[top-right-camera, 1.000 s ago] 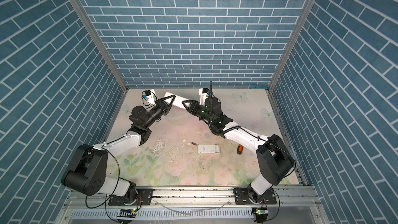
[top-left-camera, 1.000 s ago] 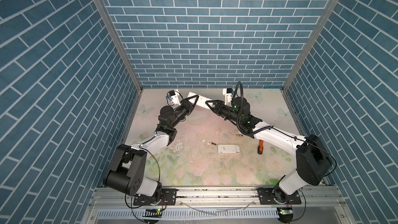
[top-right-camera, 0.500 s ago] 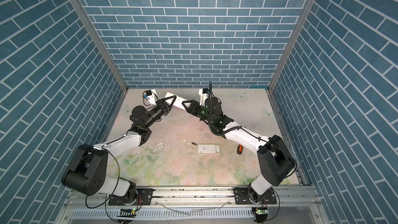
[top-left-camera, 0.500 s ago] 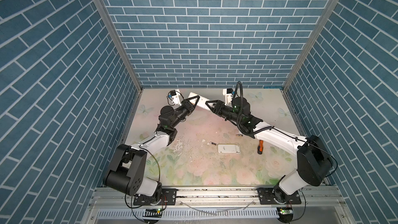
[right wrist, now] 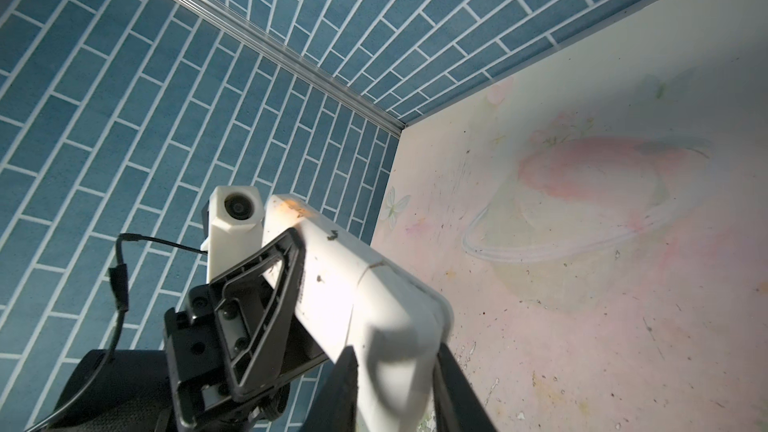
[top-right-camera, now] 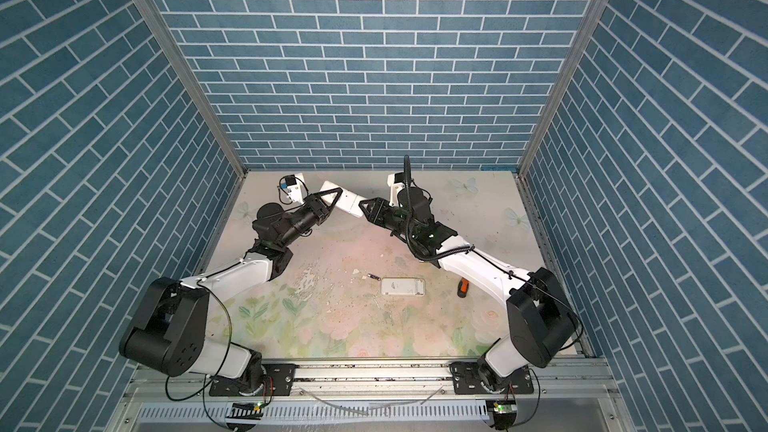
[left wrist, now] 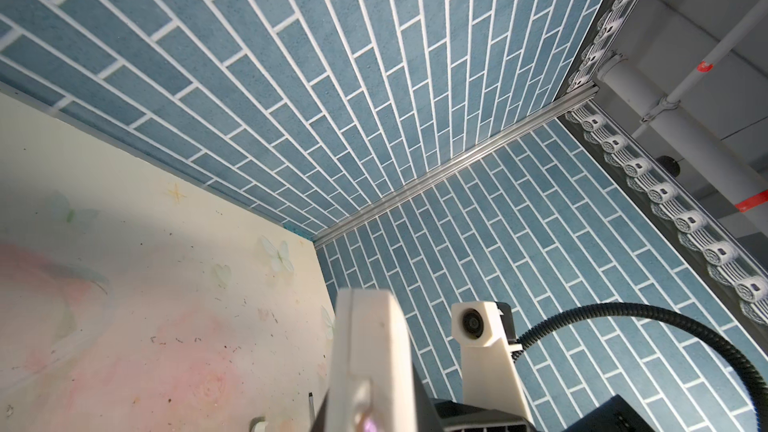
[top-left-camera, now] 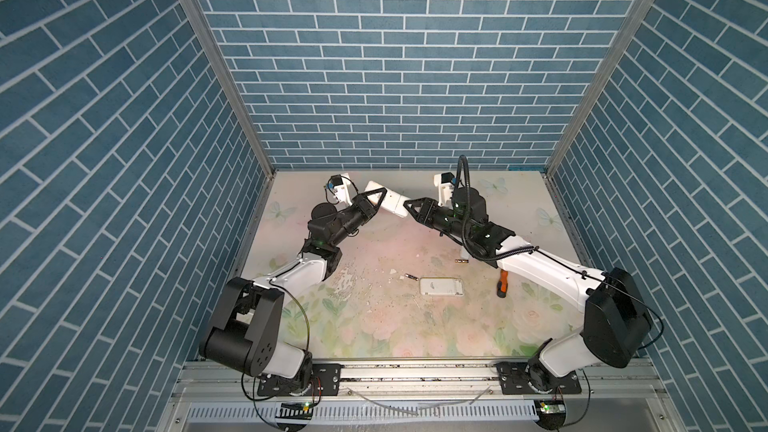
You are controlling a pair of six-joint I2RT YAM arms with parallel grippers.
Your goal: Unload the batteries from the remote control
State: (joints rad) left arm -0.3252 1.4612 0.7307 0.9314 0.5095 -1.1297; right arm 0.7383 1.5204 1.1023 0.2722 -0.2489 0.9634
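Held white remote (right wrist: pixel 365 284), marks illegible

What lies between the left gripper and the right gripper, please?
The raised white remote spans that gap, with the left gripper shut on one end and the right gripper around the other; both top views show it.

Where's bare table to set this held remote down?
Bare: the table's front strip along the metal rail, and the back right by the butterfly print. Crowded: centre-right, where the lying remote, two batteries and screwdriver sit. The held remote hangs back-centre.
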